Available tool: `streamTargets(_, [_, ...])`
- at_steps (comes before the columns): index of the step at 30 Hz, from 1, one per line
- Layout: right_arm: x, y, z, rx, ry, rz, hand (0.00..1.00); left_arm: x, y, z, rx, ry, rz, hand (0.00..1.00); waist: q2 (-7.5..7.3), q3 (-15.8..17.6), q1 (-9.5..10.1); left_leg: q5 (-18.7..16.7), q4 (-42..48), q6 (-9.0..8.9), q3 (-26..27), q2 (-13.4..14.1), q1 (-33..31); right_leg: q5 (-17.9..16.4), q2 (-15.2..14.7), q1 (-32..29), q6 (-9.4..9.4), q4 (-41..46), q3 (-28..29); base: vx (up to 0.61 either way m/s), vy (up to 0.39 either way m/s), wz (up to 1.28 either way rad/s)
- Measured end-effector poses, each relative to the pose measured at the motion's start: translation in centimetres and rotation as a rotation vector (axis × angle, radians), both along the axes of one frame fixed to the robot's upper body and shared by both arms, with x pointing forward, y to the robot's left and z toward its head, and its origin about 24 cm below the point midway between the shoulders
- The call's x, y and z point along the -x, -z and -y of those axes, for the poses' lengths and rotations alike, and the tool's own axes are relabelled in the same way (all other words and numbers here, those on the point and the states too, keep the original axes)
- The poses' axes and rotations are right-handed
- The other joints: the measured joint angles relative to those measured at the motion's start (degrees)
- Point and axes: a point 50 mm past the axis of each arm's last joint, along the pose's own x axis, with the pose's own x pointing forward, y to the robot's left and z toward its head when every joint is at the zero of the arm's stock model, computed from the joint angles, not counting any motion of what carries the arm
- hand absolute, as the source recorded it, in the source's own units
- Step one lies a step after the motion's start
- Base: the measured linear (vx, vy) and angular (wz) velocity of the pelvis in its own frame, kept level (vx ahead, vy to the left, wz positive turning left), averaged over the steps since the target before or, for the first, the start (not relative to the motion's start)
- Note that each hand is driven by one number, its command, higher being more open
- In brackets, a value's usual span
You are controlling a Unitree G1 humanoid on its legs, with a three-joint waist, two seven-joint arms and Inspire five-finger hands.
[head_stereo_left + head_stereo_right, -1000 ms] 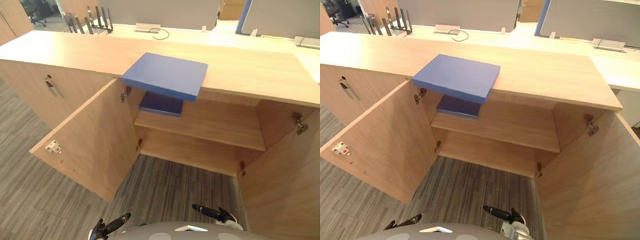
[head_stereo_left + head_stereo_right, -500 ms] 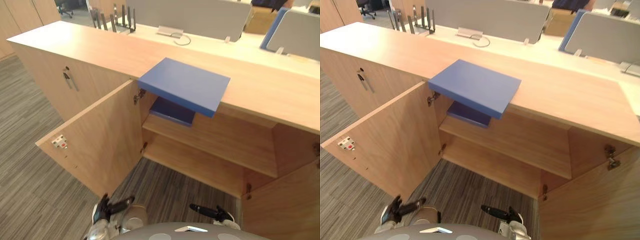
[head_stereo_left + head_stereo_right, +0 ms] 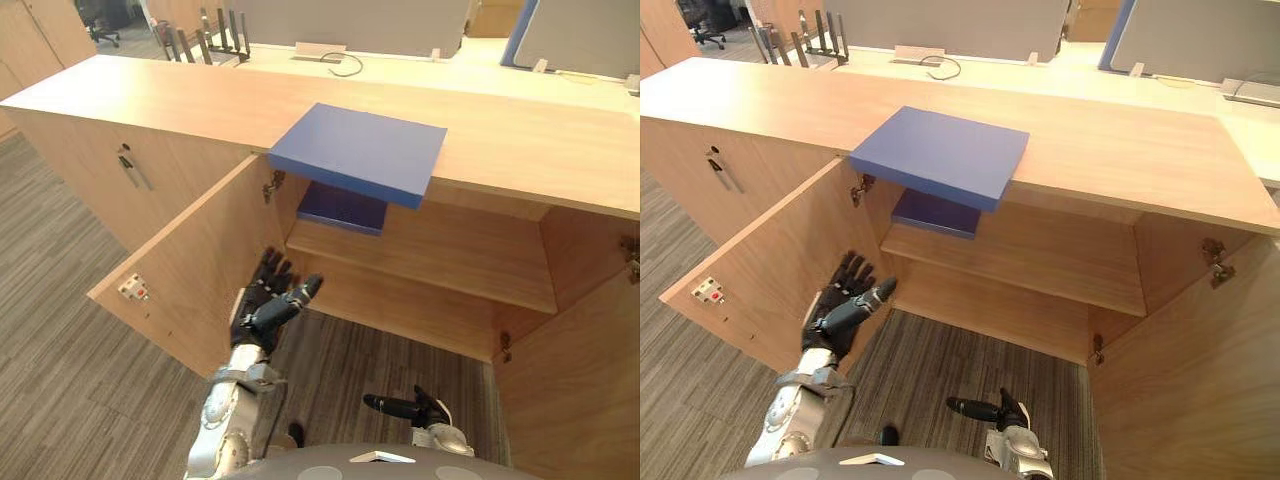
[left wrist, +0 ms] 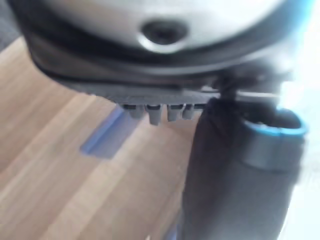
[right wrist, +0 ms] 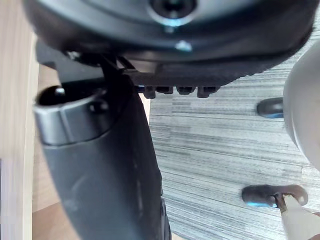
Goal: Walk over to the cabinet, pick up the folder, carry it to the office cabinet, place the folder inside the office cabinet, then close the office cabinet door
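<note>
Pickup step: left hand (image 3: 266,306) splayed, empty; blue folder (image 3: 358,150) at 1 o'clock; right hand (image 3: 424,410) slack; next, reach up.

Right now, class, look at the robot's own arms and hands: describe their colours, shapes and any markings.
The left arm and right arm are silver-grey, built of rounded, shell-like segments. Each ends in a dark, almost black hand with slim fingers and a thicker, tube-shaped thumb: the left hand and the right hand. No markings can be made out.
</note>
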Motion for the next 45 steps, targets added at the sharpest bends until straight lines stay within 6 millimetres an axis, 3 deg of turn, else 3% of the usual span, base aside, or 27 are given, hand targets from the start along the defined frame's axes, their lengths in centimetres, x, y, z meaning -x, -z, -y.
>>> streamTargets(4, [0.4, 0.2, -0.1, 0.002, -0.023, -0.027, 1.0, 0.4, -0.8, 2.9, 0.112, 0.127, 0.007, 1.0, -0.01, -1.4, 0.06, 0.8, -1.9, 0.42, 0.9, -0.1, 1.4, 0.8, 0.1, 0.9, -0.06, -1.5, 1.1, 0.08, -0.017, -0.11])
streamTargets(8, [0.4, 0.4, -0.2, 0.001, -0.025, -0.041, 1.0, 0.1, -2.1, 2.8, 0.16, 0.118, 0.048, 1.0, -0.05, -1.4, 0.05, 0.3, -1.9, 0.6, 1.2, -0.2, 1.8, 1.3, 0.3, 1.8, -0.11, -2.9, 1.3, 0.06, -0.026, -0.07])
streamTargets(12, [0.8, 0.6, 0.0, 0.004, -0.021, -0.061, 1.0, -0.5, -5.4, 1.5, 0.126, 0.032, 0.171, 1.0, -0.08, -1.5, 0.15, 0.2, -1.9, 0.6, 1.1, -0.1, 1.8, 1.6, 0.2, 1.8, -0.32, -3.0, 1.8, 0.0, -0.008, -0.01])
streamTargets(14, [1.0, 0.6, 0.1, 0.01, -0.016, -0.067, 1.0, -0.8, -8.0, 0.1, 0.022, -0.138, 0.283, 1.0, -0.24, -1.9, 0.07, 0.2, -1.9, 0.61, 1.2, -0.1, 1.8, 1.8, 0.2, 1.8, -0.24, -3.0, 2.5, -0.03, -0.004, -0.08])
streamTargets(19, [1.9, 0.9, 0.4, 0.039, -0.002, -0.108, 1.0, -1.4, -11.2, -1.3, -0.263, -0.382, 0.441, 1.0, -0.72, -3.5, 0.32, -0.5, -1.9, 0.19, 1.1, -0.1, 2.1, 1.9, 0.0, 1.8, -0.16, -2.8, 2.7, -0.06, -0.001, -0.01])
streamTargets(22, [2.0, 0.9, 0.5, 0.045, 0.001, -0.114, 1.0, -1.9, -13.4, -0.6, -0.463, -0.398, 0.603, 1.0, -0.78, -4.0, 0.01, -0.5, -2.1, 0.23, 1.3, -0.2, 2.4, 1.9, 0.0, 1.8, -0.11, -2.8, 3.2, -0.07, 0.003, -0.06])
streamTargets(27, [2.6, 1.1, 1.0, 0.055, -0.003, -0.142, 1.0, -1.9, -17.0, 1.0, -0.644, -0.379, 0.889, 1.0, -0.35, -5.3, -0.35, -0.3, -2.0, 0.35, 2.5, -0.2, 2.6, 2.0, 0.1, 1.3, -0.07, -2.8, 4.6, -0.03, 0.0, -0.14])
streamTargets(29, [2.8, 1.1, 1.4, 0.061, -0.006, -0.154, 1.0, -2.2, -18.3, 2.0, -0.747, -0.357, 1.026, 1.0, -0.01, -5.7, -1.3, 0.0, -1.9, 0.65, 3.2, -0.2, 2.6, 2.2, 0.2, 0.9, -0.06, -2.9, 5.4, 0.02, -0.008, -0.19])
streamTargets(33, [3.2, 1.2, 1.7, 0.06, -0.016, -0.172, 1.0, -3.6, -18.3, 3.6, -0.973, -0.253, 1.185, 1.0, -0.01, -6.2, -2.0, -0.1, -1.9, 0.66, 3.9, -0.2, 2.6, 2.9, 0.3, 0.5, -0.04, -3.5, 6.8, 0.01, -0.004, -0.19])
streamTargets(38, [2.7, 1.1, 1.7, 0.058, -0.053, -0.162, 1.0, -5.8, -16.9, 4.0, -1.226, -0.153, 1.238, 1.0, 0.17, -6.3, -3.14, -0.3, -1.9, 0.58, 4.5, -0.2, 2.6, 3.2, 0.2, -0.1, 0.11, -3.8, 8.1, -0.03, 0.003, -0.13])
streamTargets(41, [2.3, 1.0, 1.8, 0.058, -0.056, -0.15, 1.0, -7.0, -15.8, 3.8, -1.366, -0.102, 1.246, 1.0, 0.13, -6.3, -3.21, -0.5, -1.9, 0.76, 4.8, -0.7, 2.7, 3.4, 0.1, -0.3, 0.24, -3.9, 8.5, -0.01, 0.007, -0.1])
streamTargets(45, [2.2, 1.0, 1.8, 0.055, -0.058, -0.148, 1.0, -8.8, -13.4, 2.0, -1.543, -0.03, 1.148, 1.0, 0.05, -6.2, -3.33, -0.4, -1.9, 0.78, 4.3, -0.8, 2.8, 3.4, 0.1, -0.2, 0.21, -4.0, 8.1, 0.0, 0.0, 0.0])
